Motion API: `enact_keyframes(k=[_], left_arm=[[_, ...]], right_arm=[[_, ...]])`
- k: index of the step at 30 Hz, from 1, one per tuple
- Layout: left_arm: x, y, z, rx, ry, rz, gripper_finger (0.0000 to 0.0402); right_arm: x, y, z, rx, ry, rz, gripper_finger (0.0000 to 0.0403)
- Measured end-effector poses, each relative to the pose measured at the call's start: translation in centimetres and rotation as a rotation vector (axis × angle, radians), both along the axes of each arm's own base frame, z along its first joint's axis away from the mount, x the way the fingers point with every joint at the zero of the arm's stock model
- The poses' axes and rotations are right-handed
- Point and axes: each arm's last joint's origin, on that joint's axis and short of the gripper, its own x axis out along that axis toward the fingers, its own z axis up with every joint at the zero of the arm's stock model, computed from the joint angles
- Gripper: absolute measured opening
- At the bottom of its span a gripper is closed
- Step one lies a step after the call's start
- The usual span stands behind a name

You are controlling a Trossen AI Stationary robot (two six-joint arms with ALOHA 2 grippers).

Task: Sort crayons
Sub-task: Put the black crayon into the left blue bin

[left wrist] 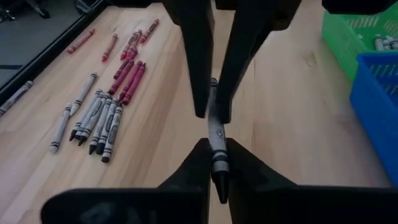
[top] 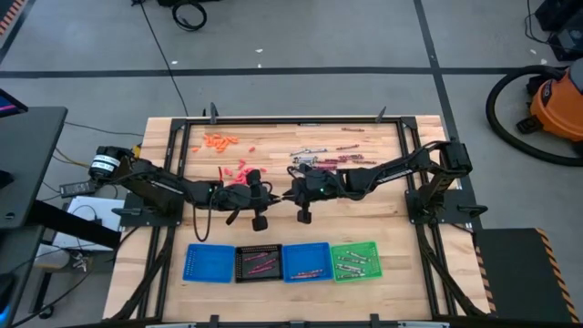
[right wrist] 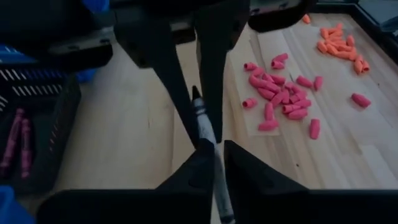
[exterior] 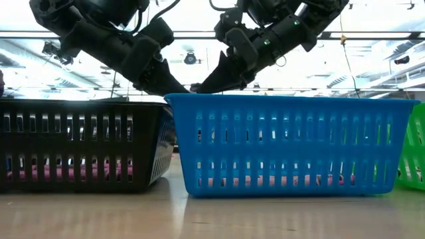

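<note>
A grey crayon hangs over the middle of the table between my two grippers, which meet tip to tip. My left gripper, reaching in from the table's left, is shut on one end of it. My right gripper, reaching in from the right, stands slightly open with its fingers on either side of the crayon's other end. More grey crayons and maroon ones lie flat on the table at the far right. My left gripper pinches the grey crayon between its two fingers near one end, whose dark tip sticks out behind the fingertips. The fingers come from the table's left, slanting down, and the crayon lies along them. It is clear of the table and points into the right gripper.
Along the near edge stand a blue tray, a black tray, a second blue tray and a green tray, some holding crayons. Short pink pieces and orange pieces lie at the far left.
</note>
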Motion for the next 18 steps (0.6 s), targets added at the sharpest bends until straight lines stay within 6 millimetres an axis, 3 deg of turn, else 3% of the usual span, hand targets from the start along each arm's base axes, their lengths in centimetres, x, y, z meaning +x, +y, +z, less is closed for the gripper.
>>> enact_keyframes(k=[9, 18], left_arm=[[-0.8, -0.5, 0.5, -0.060, 0.034, -0.037, 0.0044], [-3.8, -3.7, 3.0, -0.343, 0.091, -0.294, 0.0048]], right_arm=[[-1.2, 0.1, 1.9, -0.006, 0.004, -0.047, 0.0088], [-2.6, 1.1, 2.0, -0.093, 0.111, -0.156, 0.0087]])
